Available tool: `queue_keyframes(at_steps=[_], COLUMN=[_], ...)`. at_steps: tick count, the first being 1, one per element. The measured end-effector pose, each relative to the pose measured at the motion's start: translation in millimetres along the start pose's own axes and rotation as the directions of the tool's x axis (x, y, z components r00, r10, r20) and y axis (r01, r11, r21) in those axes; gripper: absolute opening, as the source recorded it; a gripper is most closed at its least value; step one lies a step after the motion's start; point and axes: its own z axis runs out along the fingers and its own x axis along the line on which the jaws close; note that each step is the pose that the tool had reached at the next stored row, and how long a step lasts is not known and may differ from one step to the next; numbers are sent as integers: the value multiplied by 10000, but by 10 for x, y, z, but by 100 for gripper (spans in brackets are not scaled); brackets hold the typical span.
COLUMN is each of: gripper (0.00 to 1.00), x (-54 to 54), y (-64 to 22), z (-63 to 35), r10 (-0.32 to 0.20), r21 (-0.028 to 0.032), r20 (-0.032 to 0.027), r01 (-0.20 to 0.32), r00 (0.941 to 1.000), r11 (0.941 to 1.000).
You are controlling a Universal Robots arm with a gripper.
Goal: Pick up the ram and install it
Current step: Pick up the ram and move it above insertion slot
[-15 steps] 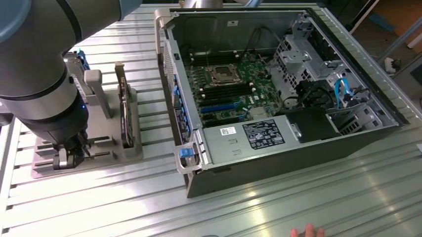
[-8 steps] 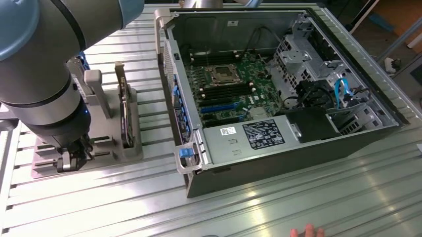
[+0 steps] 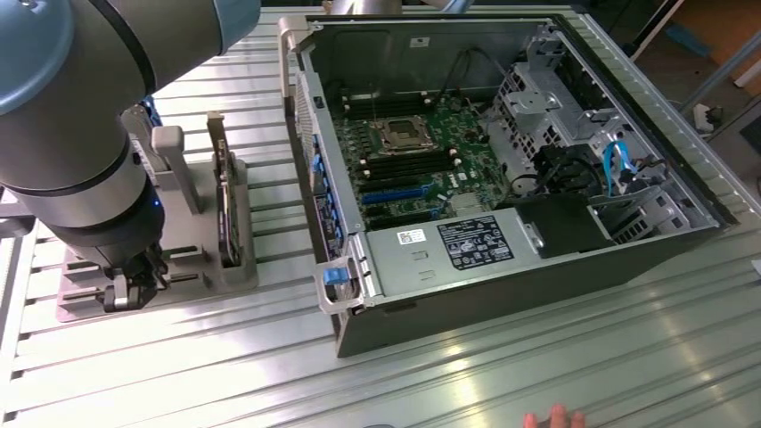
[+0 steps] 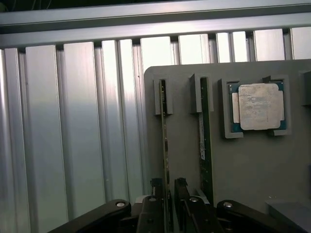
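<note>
Open computer case [image 3: 500, 160] is noted on the slatted table [image 3: 535, 357]. The arm [image 3: 71, 134] is positioned at nine o'clock from the case, on the exterior view's left, with the wrist pointed straight down over the grey holder [image 4: 243, 165]. The gripper [image 4: 168, 184] is held low at the holder, jaws apart. The ram [image 4: 166, 141] is stood on edge in its slot, straddled by the fingertips, unclamped. A second stick [image 4: 204, 145] is seated just beside

The holder [image 4: 252, 165] is plain grey on a ribbed silver table [image 4: 73, 121]. In the holder, the ram [image 4: 165, 145] looks olive-green, the second ram [image 4: 207, 160] dark green, the processor [image 4: 259, 107] silver, teal-rimmed.
</note>
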Motion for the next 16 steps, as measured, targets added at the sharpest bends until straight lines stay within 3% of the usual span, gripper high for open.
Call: queue_keyframes(at_steps=[16], gripper=[24], x=[-9], y=[0], z=[38], r10=[1], r21=[-3], r20=[1], r01=[-1], r00=[10000], r11=[10000])
